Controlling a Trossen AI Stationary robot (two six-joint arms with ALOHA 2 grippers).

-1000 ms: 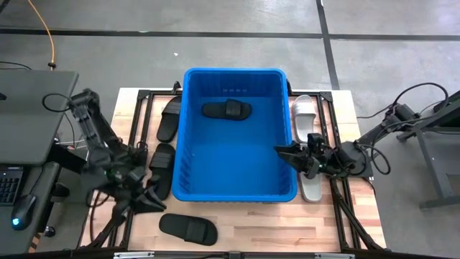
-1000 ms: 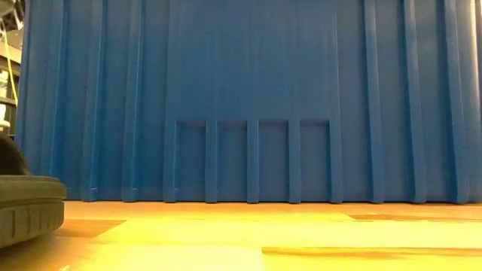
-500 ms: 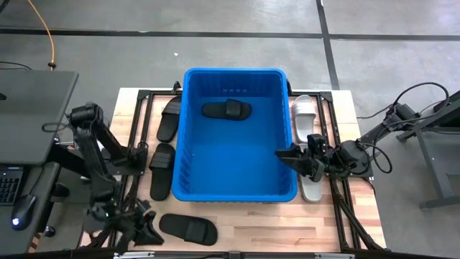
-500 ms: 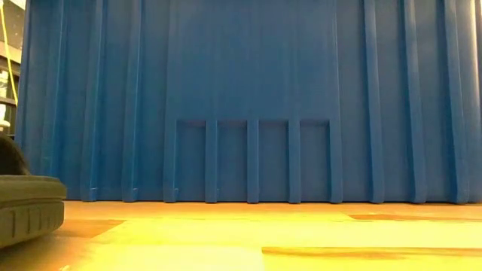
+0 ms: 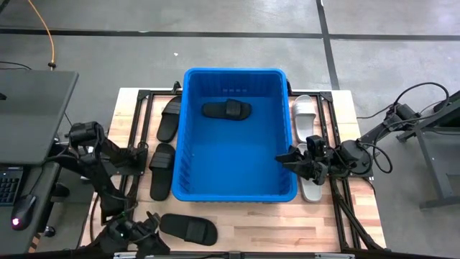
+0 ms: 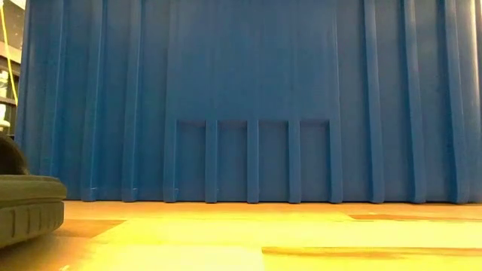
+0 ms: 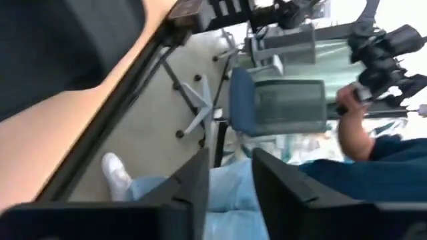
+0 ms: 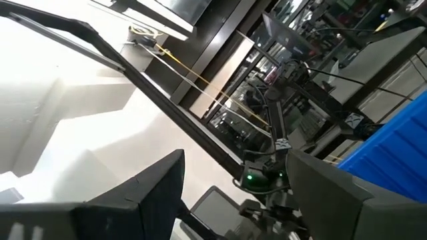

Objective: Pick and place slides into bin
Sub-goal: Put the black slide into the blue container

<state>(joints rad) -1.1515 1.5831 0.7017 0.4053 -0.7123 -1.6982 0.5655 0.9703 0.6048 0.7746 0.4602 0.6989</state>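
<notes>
The blue bin (image 5: 233,162) stands mid-table, and its ribbed wall (image 6: 248,105) fills the low view. One black slide (image 5: 226,110) lies inside it at the far end. On the table lie black slides left of the bin (image 5: 169,119) (image 5: 161,170) and one near the front edge (image 5: 188,229), whose sole edge also shows in the low view (image 6: 26,207). White slides (image 5: 305,114) (image 5: 311,189) lie right of the bin. My left gripper (image 5: 153,234) (image 7: 230,193) is open and empty at the near edge, left of the front slide. My right gripper (image 5: 287,160) (image 8: 233,200) is open and empty over the bin's right wall.
Black frame rails (image 5: 136,122) run along the table's sides. A dark desk (image 5: 32,108) stands left of the table. A person sits beyond the table in the left wrist view (image 7: 373,167). Bare wood shows at the near right (image 5: 287,230).
My left gripper has swung from beside the black slide left of the bin toward the table's near edge and now sits at the near left, beside the front slide. The slides and the bin have stayed where they were.
</notes>
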